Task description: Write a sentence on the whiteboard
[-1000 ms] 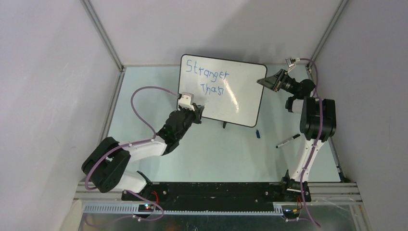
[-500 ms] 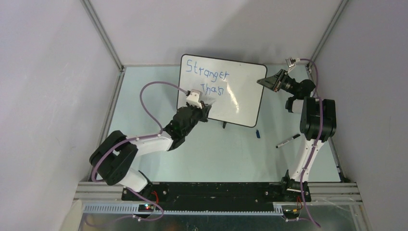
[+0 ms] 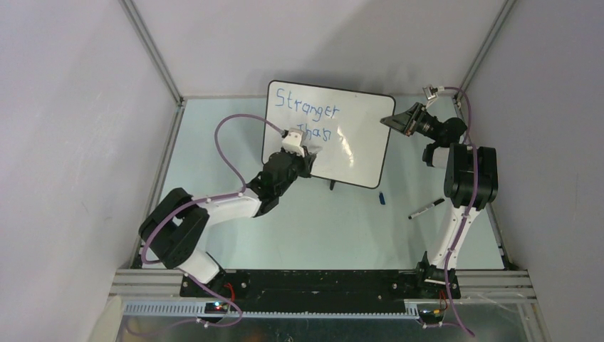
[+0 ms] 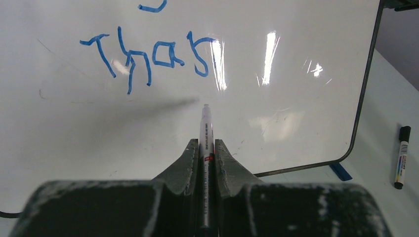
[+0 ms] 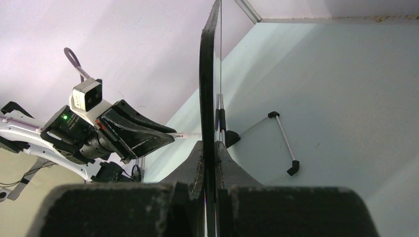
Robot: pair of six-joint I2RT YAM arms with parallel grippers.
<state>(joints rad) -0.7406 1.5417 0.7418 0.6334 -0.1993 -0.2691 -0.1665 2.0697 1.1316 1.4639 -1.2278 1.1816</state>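
Observation:
The whiteboard stands tilted at the back of the table. The sentence reads "Stranger" with "Than" below it, in blue. My left gripper is shut on a white-barrelled marker, and its jaws pinch the barrel. The marker tip points at bare board just below "Than"; I cannot tell if it touches. My right gripper is shut on the board's right rim, with its fingers on either side of the black edge.
A black-capped marker lies on the table right of the board, also in the left wrist view. A small blue cap lies near the board's lower right corner. The board's wire foot rests behind it. Walls close in on three sides.
My left arm has swung right along the board's lower part, carrying the marker from the bottom left to below "Than". The right arm and the board have not moved.

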